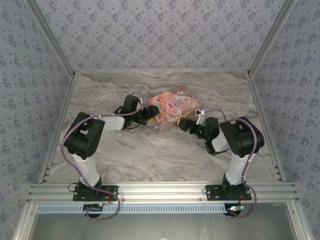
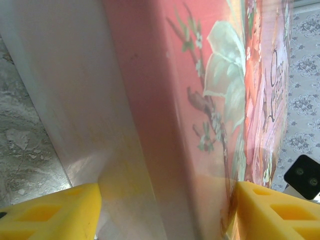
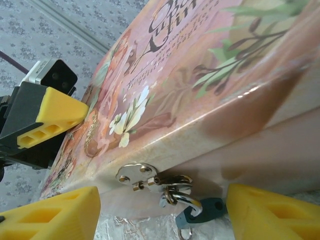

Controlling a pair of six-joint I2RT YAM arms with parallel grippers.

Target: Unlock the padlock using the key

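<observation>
On the desk (image 1: 150,160), the right gripper (image 3: 162,197) is part open and closing. Its 2 yellow fingers sit either side of the padlock (image 3: 202,211) and are apart from it. The padlock (teal body, silvery shackle) hangs from a hasp (image 3: 137,175) on the near-right face of the pink box (image 3: 200,75), which lies just past mid-desk. Farther left, the left gripper (image 2: 167,200) clamps the box, 1 finger on the illustrated lid and 1 against a pale face.
</observation>
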